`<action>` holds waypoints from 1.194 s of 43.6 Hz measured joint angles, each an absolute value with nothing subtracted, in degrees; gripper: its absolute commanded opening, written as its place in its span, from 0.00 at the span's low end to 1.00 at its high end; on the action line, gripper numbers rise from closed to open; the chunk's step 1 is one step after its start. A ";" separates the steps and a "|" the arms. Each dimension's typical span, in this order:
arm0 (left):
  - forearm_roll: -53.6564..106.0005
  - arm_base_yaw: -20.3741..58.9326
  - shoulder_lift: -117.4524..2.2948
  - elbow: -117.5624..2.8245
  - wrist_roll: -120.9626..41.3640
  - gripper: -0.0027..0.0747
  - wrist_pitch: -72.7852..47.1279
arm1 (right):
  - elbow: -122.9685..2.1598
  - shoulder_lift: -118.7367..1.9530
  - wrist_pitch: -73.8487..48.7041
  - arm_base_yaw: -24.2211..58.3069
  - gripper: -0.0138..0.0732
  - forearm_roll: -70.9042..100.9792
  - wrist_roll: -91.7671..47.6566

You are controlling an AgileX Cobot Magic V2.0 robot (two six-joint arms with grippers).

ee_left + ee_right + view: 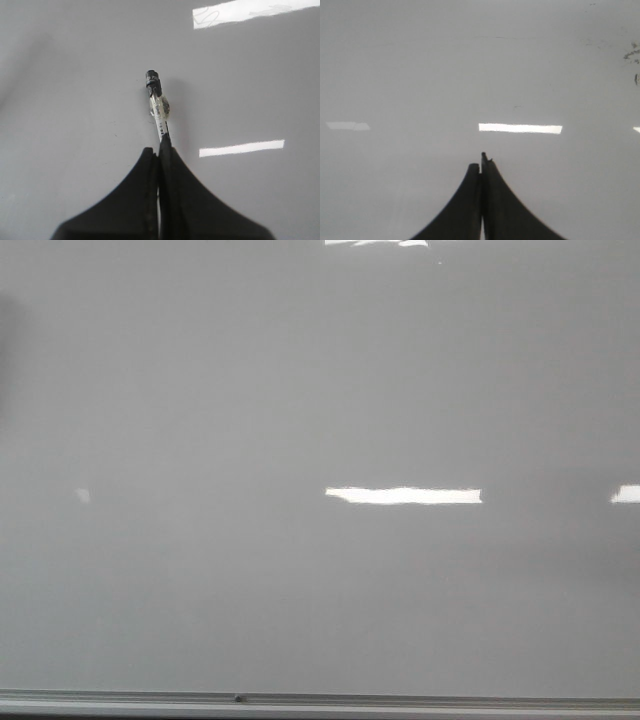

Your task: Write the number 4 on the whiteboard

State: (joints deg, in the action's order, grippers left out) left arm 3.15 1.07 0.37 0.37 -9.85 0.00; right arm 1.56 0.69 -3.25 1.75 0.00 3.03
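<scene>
The whiteboard (300, 390) is glossy pale grey and fills the front view. No number 4 shows on it in any view. Neither gripper shows in the front view. In the left wrist view my left gripper (159, 150) is shut and empty, facing a marker (157, 102) with a clear barrel and a black tip, pointing at the whiteboard (75, 100). I cannot tell whether the tip touches it. In the right wrist view my right gripper (481, 164) is shut and empty, facing the whiteboard (420, 65).
A grey metal rail (320, 703) runs along the board's bottom edge. Bright white light reflections (403, 496) lie on the board. Faint dark smudges (632, 52) mark the board in the right wrist view.
</scene>
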 measured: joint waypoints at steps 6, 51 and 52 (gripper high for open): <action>3.15 1.07 0.37 0.37 -9.85 0.01 0.00 | 1.56 0.69 -3.25 1.75 0.08 0.00 3.03; 6.00 1.07 0.37 -1.40 -8.14 0.01 7.88 | -3.26 0.69 -6.16 1.75 0.08 0.00 3.03; 5.97 1.07 0.37 -2.22 -8.14 0.01 7.40 | -3.96 0.69 -6.75 1.75 0.08 0.00 3.03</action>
State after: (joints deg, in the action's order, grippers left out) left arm 5.97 1.07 0.37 -2.22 -8.14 7.40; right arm -3.96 0.69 -6.75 1.75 0.00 3.03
